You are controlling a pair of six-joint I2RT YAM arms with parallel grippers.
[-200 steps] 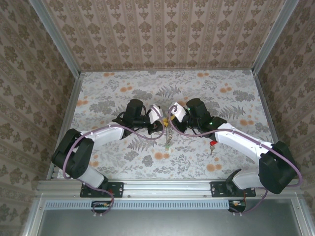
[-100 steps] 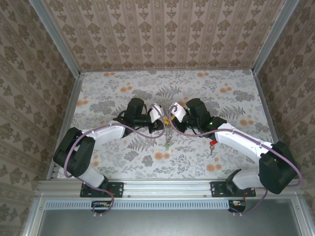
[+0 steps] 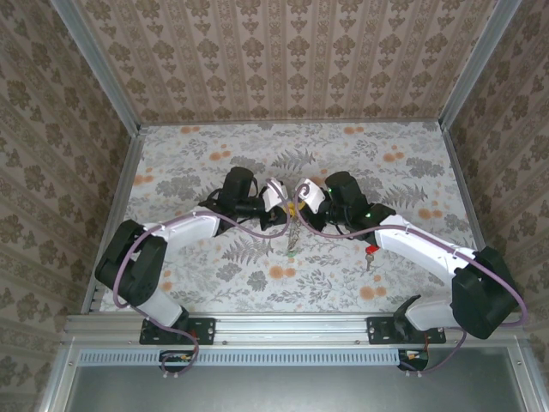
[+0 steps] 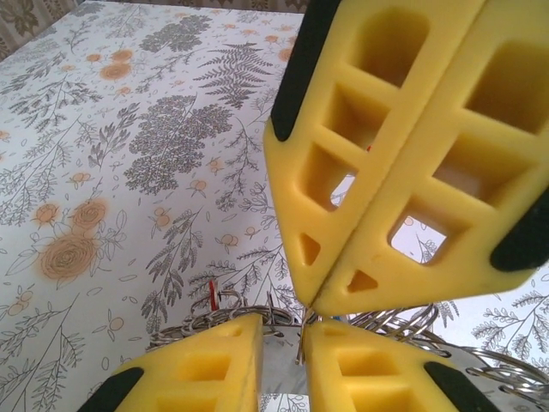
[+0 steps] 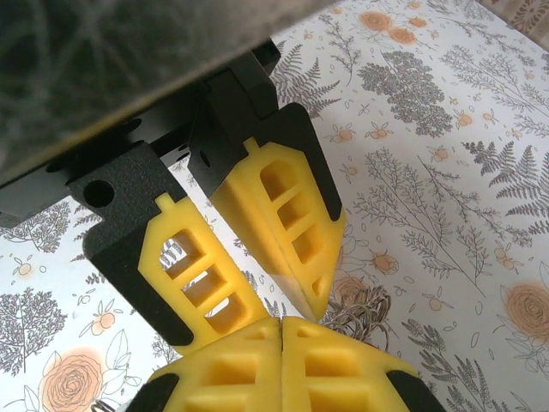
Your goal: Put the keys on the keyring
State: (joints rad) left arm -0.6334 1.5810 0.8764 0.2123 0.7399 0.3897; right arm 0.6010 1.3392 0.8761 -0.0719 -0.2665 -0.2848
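a: item 1, left gripper [image 4: 285, 328]. fingers?
b: yellow foam fingers [image 4: 210, 359] standing narrowly apart. thin metal strand sitting in the gap, leaning on one pad. can't tell if it's being pinched.
a: item 2, right gripper [image 5: 281, 326]?
b: fingers [image 5: 225, 371] pressing flat together, seam closed. tips pointing nose to nose at the left gripper's tips, nearly touching, over mid table [image 3: 197, 154].
a: strand running into that seam?
b: looking that way in the left wrist view, but can't confirm a grip.
a: item 3, keyring [image 3: 292, 236]?
b: pale chain-like loop, trailing from where the 2 grippers are meeting toward the near edge. wire coils showing right under both sets of tips in the wrist views.
a: item 4, keys?
b: one red key [image 3: 371, 251] lying on the table, just beside the right arm [image 3: 420, 245], well apart from the keyring.
a: item 5, arms?
b: left arm [image 3: 184, 230] & right arm both reaching in from the near corners, wrists angling toward each other at centre.
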